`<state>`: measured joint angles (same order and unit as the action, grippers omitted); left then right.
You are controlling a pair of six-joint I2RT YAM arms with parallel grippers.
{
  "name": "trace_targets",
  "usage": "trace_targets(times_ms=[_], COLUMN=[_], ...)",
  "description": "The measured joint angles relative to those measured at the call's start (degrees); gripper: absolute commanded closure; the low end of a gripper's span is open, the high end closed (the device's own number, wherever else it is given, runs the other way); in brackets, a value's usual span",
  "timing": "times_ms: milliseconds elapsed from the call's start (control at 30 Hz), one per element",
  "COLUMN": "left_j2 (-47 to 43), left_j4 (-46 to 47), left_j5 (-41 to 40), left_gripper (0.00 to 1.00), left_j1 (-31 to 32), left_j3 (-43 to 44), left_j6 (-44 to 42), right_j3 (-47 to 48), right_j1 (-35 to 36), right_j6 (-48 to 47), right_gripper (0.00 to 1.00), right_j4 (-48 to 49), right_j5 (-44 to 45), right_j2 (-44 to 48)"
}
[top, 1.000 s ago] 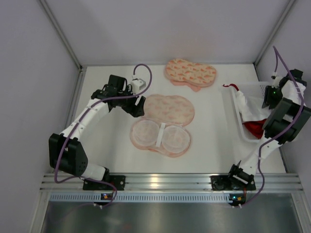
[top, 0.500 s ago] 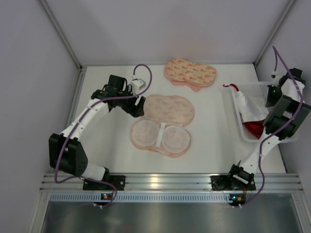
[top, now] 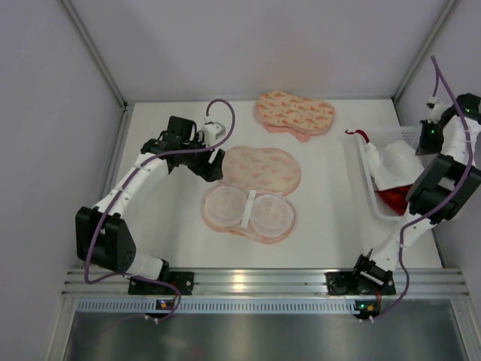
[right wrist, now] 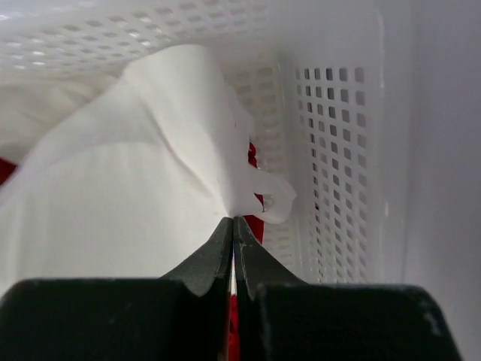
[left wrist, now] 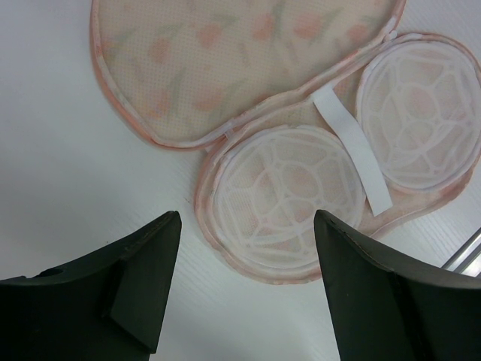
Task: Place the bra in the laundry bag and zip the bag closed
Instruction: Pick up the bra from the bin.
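The laundry bag (top: 252, 194) lies open mid-table, its patterned lid at the back and two white mesh cups in front; it fills the left wrist view (left wrist: 301, 180). My left gripper (top: 213, 164) is open and empty, low over the table at the bag's left edge (left wrist: 246, 222). My right gripper (top: 425, 148) is shut on a white cloth (top: 394, 169) and holds it up inside the white mesh basket (top: 364, 162). The wrist view shows the jaws (right wrist: 234, 222) pinching the cloth (right wrist: 135, 195). The red bra (top: 391, 199) lies under the cloth, with red showing behind it (right wrist: 252, 154).
An identical closed pouch (top: 294, 113) lies at the back centre. The basket wall (right wrist: 338, 113) stands close on the right of my right gripper. A red strap (top: 359, 136) hangs over the basket's far left corner. Enclosure walls stand on both sides.
My right gripper has risen and moved toward the back right, pulling the white cloth up with it. The left arm and the laundry bag have not moved.
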<state>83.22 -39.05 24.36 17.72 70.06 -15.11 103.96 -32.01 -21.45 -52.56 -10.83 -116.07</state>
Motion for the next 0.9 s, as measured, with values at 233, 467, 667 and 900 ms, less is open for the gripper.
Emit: trace_targets(times_ms=[233, 467, 667, 900], left_j2=[0.0, 0.0, 0.9, 4.2], left_j4=[-1.2, -1.5, -1.7, 2.8], left_j5=[0.7, 3.4, 9.5, 17.5], left_gripper=[0.22, 0.21, 0.20, 0.15], left_j1=[0.0, 0.0, 0.0, 0.5], left_j3=[2.8, 9.7, 16.4, 21.8], left_j6=[0.7, 3.1, 7.8, 18.7], right_j3=[8.3, 15.1, 10.1, -7.0], right_j1=[0.0, 0.0, 0.7, 9.8], right_j6=[0.2, 2.2, 7.0, 15.0], right_gripper=[1.00, 1.00, 1.00, 1.00], right_j4=[-5.6, -10.4, -11.5, -6.1], right_j5=[-5.2, -12.9, -24.4, -33.2], right_j2=[10.0, 17.3, 23.0, 31.0])
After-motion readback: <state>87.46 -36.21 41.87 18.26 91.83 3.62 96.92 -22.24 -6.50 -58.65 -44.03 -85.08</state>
